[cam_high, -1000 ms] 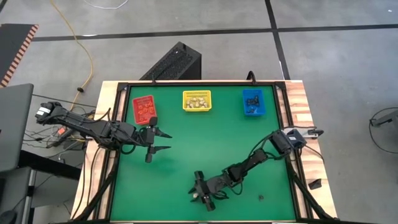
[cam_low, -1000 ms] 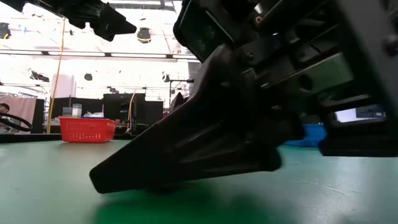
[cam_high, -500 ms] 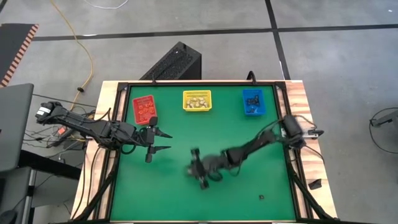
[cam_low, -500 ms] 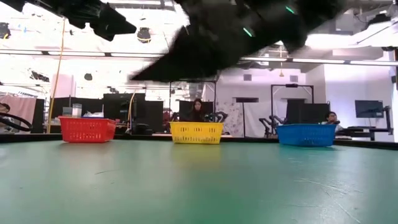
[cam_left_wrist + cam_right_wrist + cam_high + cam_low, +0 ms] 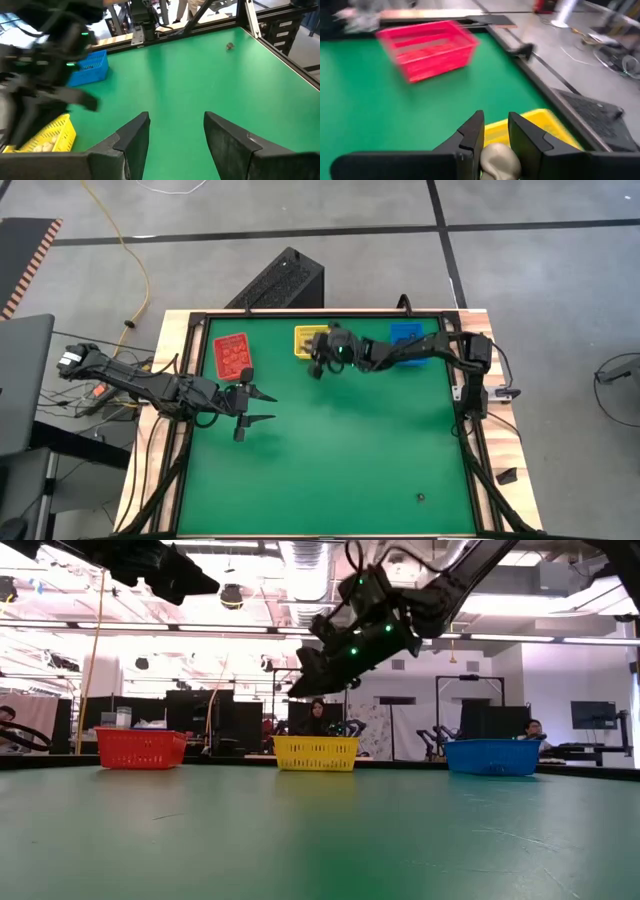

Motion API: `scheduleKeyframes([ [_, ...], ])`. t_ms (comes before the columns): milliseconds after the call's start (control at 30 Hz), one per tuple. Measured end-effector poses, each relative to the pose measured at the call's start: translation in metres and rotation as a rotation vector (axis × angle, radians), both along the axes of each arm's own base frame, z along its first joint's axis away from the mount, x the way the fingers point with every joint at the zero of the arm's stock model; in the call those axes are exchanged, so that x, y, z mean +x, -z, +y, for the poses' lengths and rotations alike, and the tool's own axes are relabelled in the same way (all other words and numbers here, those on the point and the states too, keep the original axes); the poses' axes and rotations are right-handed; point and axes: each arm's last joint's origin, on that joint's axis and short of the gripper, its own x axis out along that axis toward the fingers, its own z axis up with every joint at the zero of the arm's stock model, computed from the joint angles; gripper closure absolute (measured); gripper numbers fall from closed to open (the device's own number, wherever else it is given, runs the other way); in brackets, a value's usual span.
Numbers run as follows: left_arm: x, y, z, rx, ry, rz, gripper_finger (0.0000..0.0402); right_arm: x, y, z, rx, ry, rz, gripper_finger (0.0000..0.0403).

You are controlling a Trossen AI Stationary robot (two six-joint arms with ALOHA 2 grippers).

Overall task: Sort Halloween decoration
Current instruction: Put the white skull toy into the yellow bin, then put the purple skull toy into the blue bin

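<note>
My right gripper (image 5: 318, 363) hangs over the yellow bin (image 5: 304, 340) at the table's far edge, shut on a small cream-white trinket (image 5: 500, 159). The low view shows it (image 5: 302, 690) well above the yellow bin (image 5: 316, 752). That bin holds more cream-white trinkets (image 5: 42, 146). My left gripper (image 5: 264, 407) hovers open near the table's left side, in front of the red bin (image 5: 232, 354). One dark trinket (image 5: 420, 498) lies alone near the table's near right corner, also seen in the left wrist view (image 5: 229, 46). My right gripper pinches the cream-white trinket's rounded body (image 5: 496, 152) between its two fingers (image 5: 472, 132). The trinket is lifted clear, above the yellow bin (image 5: 530, 127). The fingers slant downward toward the table's left side.
The red bin (image 5: 140, 748), yellow bin and blue bin (image 5: 492, 756) stand in a row along the far edge; my right arm crosses above the blue bin (image 5: 405, 335). A black frame rail (image 5: 470, 440) borders the green mat. People sit in the room beyond.
My right gripper has risen from the mat near the table's near edge and swung fast to the far edge, ending above the yellow bin with the cream-white trinket between its fingers.
</note>
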Motion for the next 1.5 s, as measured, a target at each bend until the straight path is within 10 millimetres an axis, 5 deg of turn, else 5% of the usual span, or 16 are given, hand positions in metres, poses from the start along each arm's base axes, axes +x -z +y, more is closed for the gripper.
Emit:
scheduleKeyframes([
  [133, 0.000, 0.000, 0.000, 0.014, 0.008, -0.001, 0.0224, -0.009, 0.004, -0.029, 0.050, 0.041, 0.014, 0.0295],
  [433, 0.000, 0.000, 0.000, 0.030, 0.011, -0.002, 0.0224, -0.011, 0.005, -0.031, 0.061, 0.017, 0.029, 0.0291],
  [733, 0.000, 0.000, 0.000, 0.022, 0.009, -0.002, 0.0224, -0.012, 0.007, -0.033, 0.074, 0.078, 0.034, 0.0146],
  [933, 0.000, 0.000, 0.000, 0.017, 0.008, 0.004, 0.0224, -0.026, -0.018, -0.019, 0.131, 0.059, 0.080, 0.0120],
  [1067, 0.000, 0.001, 0.000, 0.020, 0.008, 0.012, 0.0224, -0.052, -0.047, 0.026, 0.321, -0.058, 0.200, 0.0119],
  [1200, 0.000, 0.000, -0.001, 0.024, 0.032, 0.002, 0.0224, -0.080, -0.056, 0.106, 0.469, -0.069, 0.403, 0.0118],
  [1333, 0.001, -0.007, -0.005, -0.009, 0.173, -0.067, 0.0224, -0.123, -0.046, 0.198, 0.455, 0.098, 0.458, 0.0118],
  [1500, 0.000, -0.008, -0.010, -0.043, 0.278, -0.075, 0.0224, -0.204, -0.013, 0.287, 0.601, 0.325, 0.159, 0.0118],
])
